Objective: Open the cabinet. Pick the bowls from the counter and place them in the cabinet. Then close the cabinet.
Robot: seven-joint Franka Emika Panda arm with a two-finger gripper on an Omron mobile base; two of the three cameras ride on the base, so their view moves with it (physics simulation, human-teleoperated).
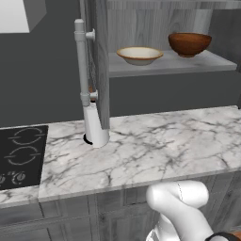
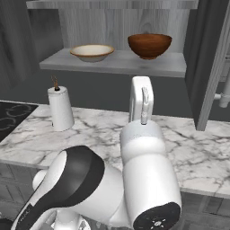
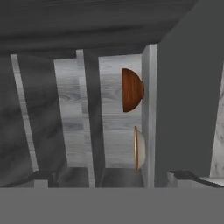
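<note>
Marble counter (image 1: 141, 150) below open cabinet (image 1: 160, 66)

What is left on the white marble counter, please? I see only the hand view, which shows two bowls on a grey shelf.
Observer: No bowls. A white paper towel roll stands on the white marble counter.
Operator: Thank you. Is the left cabinet door fully open?
Observer: Yes, the left grey wood-grain door stands swung out over the counter, with its silver bar handle facing away from the shelf.
Operator: And the right door?
Observer: The right grey door is swung out too, so the cabinet is not yet closed.
</note>
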